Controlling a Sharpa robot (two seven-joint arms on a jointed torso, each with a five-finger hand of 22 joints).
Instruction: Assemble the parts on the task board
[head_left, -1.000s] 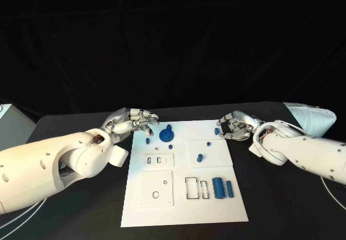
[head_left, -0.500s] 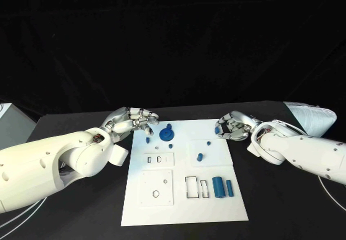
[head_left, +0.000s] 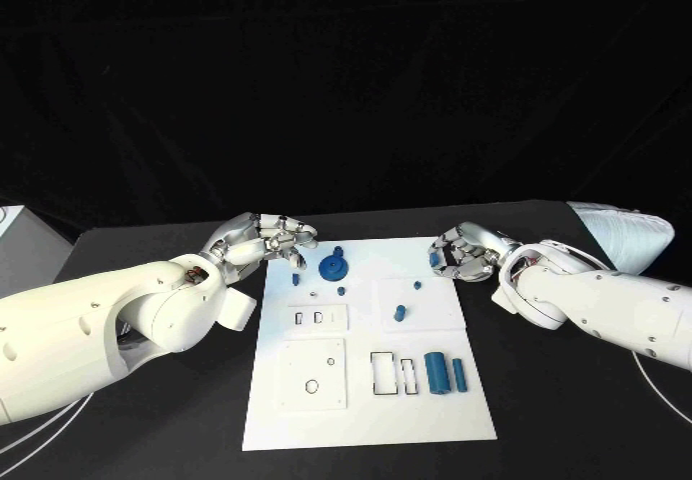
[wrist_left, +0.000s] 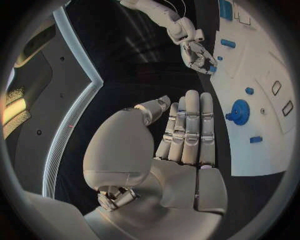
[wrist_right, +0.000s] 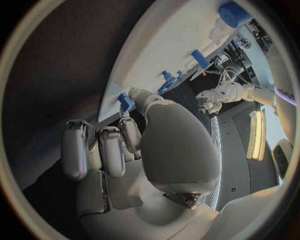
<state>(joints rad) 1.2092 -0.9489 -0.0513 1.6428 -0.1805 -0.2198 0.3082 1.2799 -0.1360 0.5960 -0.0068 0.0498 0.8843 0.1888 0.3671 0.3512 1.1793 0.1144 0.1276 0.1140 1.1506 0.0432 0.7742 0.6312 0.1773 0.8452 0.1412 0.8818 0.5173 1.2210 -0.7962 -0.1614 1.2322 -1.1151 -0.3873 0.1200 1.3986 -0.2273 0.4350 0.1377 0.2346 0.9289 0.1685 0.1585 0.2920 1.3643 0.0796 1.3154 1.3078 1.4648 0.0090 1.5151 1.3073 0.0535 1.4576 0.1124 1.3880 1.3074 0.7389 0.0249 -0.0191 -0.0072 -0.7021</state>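
The white task board (head_left: 368, 400) lies mid-table. On its far part stands a blue gear (head_left: 335, 266) with small blue parts (head_left: 342, 293) near it. Two blue cylinders (head_left: 436, 373) lie by the near right slots. My left hand (head_left: 267, 240) hovers over the board's far left corner with fingers straight (wrist_left: 190, 125), holding nothing; the gear (wrist_left: 237, 110) lies just past its fingertips. My right hand (head_left: 464, 252) is at the far right edge, where thumb and a finger pinch a small blue peg (head_left: 434, 260) (wrist_right: 126, 102) that stands at the board's rim.
A ribbed white object (head_left: 623, 230) sits at the table's far right, behind my right arm. A pale box (head_left: 18, 245) stands at the left edge. Thin cables (head_left: 666, 385) run along the table beside my right arm.
My right hand has barely moved along the far edge, and its fingers are about as closed as before. The left hand has barely moved.
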